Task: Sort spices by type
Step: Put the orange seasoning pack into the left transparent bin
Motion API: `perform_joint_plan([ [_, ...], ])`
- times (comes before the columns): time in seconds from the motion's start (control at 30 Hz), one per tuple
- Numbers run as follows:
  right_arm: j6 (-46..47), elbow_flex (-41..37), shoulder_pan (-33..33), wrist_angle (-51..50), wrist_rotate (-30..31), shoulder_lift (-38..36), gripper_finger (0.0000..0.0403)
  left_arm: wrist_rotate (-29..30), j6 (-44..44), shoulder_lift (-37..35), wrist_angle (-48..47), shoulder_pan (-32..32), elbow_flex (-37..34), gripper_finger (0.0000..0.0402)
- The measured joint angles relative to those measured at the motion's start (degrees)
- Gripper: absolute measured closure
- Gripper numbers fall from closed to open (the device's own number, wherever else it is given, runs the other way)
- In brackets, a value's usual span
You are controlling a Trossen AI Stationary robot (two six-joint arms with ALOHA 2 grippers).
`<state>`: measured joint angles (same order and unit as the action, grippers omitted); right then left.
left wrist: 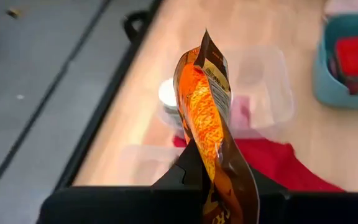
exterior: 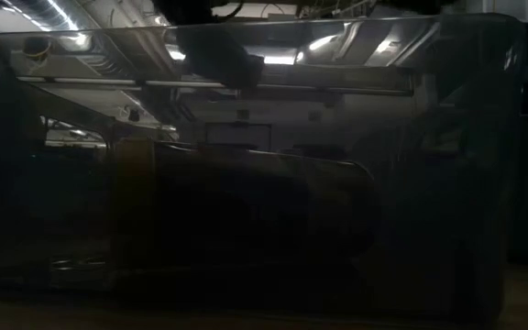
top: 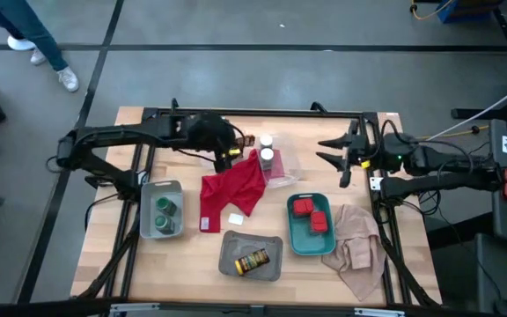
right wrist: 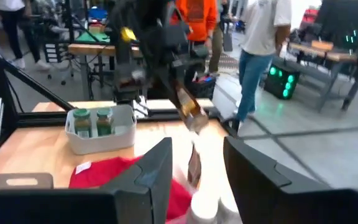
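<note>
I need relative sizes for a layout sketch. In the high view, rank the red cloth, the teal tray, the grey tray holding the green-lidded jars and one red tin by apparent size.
1. red cloth, largest.
2 and 3. teal tray and grey tray: they look about alike, so I leave them unranked.
4. red tin, smallest, lying inside the teal tray.

Wooden table (top: 104, 246) with black frame rails. On it: grey tray (top: 144, 231) near left edge, second grey tray (top: 236, 264) at front centre, teal tray (top: 296, 236) right of centre, clear tray (top: 282, 167) near back centre, red cloth (top: 232, 189) mid-table, beige cloth (top: 357, 246) by front right corner.
</note>
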<state>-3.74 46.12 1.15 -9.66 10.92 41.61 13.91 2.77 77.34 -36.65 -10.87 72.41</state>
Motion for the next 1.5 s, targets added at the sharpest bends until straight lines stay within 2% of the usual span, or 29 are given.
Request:
perform_joint_plan([
  [0.17,5.6,-10.0,0.0,2.5,1.1,-9.1,0.0260,-4.9,0.2,5.5,-9.2,0.0,7.0,0.0401],
  [0.33,9.7,-19.1,0.0,3.7,1.8,-18.2,0.0260,-6.5,0.2,8.8,-19.5,-0.1,11.5,0.0401],
  [0.57,12.8,-28.4,0.0,3.8,3.0,-29.3,0.0260,-8.0,-1.4,10.6,-31.1,-2.4,12.5,0.0401],
  [0.8,12.9,-34.5,0.0,3.5,3.0,-36.9,0.0260,-8.0,-1.4,13.5,-39.8,-6.5,12.5,0.0401],
  [1.0,13.9,-38.8,0.0,3.6,3.0,-41.5,0.0260,-8.0,-0.3,18.9,-43.8,-9.8,12.5,0.0401],
  [1.5,17.0,-42.6,0.0,4.3,2.4,-41.5,0.0260,-4.9,4.8,29.7,-42.9,-12.9,12.4,0.0401],
])
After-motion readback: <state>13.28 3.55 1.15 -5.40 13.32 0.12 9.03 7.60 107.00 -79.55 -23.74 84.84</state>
